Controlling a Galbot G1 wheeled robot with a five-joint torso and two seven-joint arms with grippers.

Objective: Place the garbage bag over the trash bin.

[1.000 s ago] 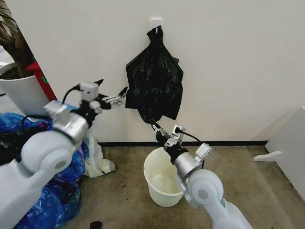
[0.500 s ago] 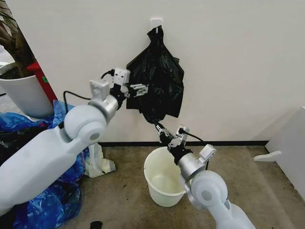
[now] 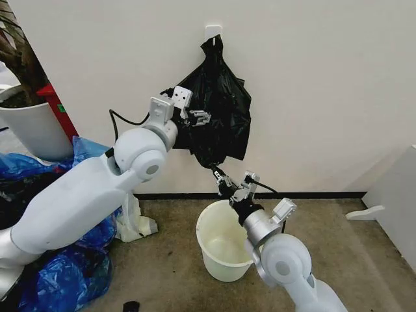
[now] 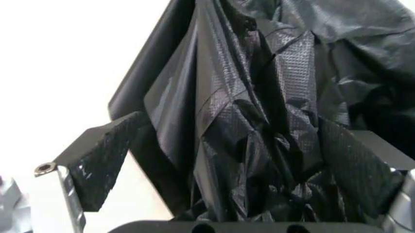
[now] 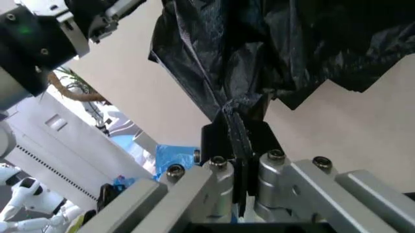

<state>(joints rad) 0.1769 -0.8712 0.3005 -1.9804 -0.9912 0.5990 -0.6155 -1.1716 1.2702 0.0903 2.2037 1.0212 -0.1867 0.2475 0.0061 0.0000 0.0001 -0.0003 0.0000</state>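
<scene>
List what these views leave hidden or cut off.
- Head view: the right arm hides part of the trash bin rim.
- Left wrist view: black plastic runs off the edges, hiding its hanging point.
- Right wrist view: the right gripper pinches a fold; whether one garbage bag or several, unclear.

A plain white wall (image 3: 325, 84) is met by a dark skirting (image 3: 312, 194) above a worn brown floor (image 3: 364, 260). A white plant pot (image 3: 32, 130) and blue bags (image 3: 58, 273) are seen at left, white furniture (image 3: 396, 201) at right.
</scene>
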